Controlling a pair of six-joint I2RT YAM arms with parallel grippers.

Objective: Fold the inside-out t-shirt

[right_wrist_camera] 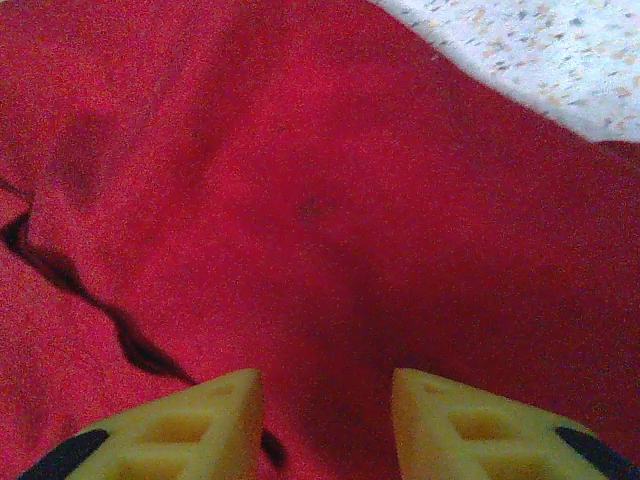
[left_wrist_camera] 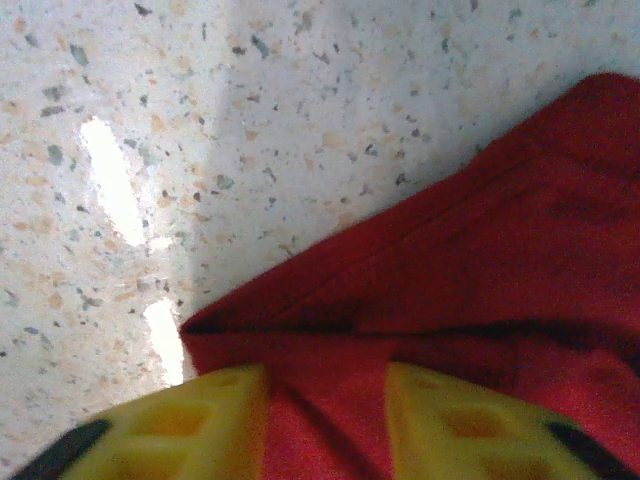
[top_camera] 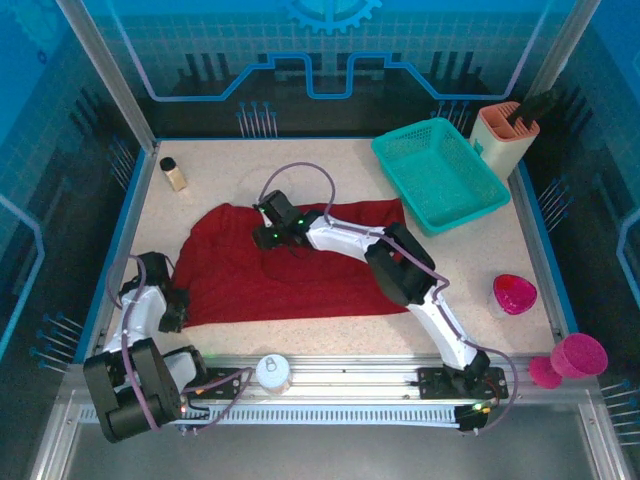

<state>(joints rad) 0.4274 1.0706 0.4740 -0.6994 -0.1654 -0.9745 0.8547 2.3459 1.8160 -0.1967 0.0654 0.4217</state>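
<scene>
The dark red t-shirt (top_camera: 300, 272) lies spread across the middle of the table, with a wrinkle running through its centre. My left gripper (top_camera: 176, 308) is low at the shirt's near-left corner. In the left wrist view its yellow fingers (left_wrist_camera: 215, 425) stand apart, with a folded hem of the t-shirt (left_wrist_camera: 470, 270) lying loosely between them. My right gripper (top_camera: 268, 236) reaches over the shirt's upper middle. There the right gripper (right_wrist_camera: 327, 425) is open just above the flat t-shirt (right_wrist_camera: 330, 200), beside a dark crease.
A teal mesh basket (top_camera: 440, 175) stands at the back right, touching the shirt's far right corner. A small bottle (top_camera: 174, 174) is at the back left, a peach holder (top_camera: 505, 135) at the far right, a pink cup (top_camera: 514, 294) on the right, and a can (top_camera: 272, 372) on the front rail.
</scene>
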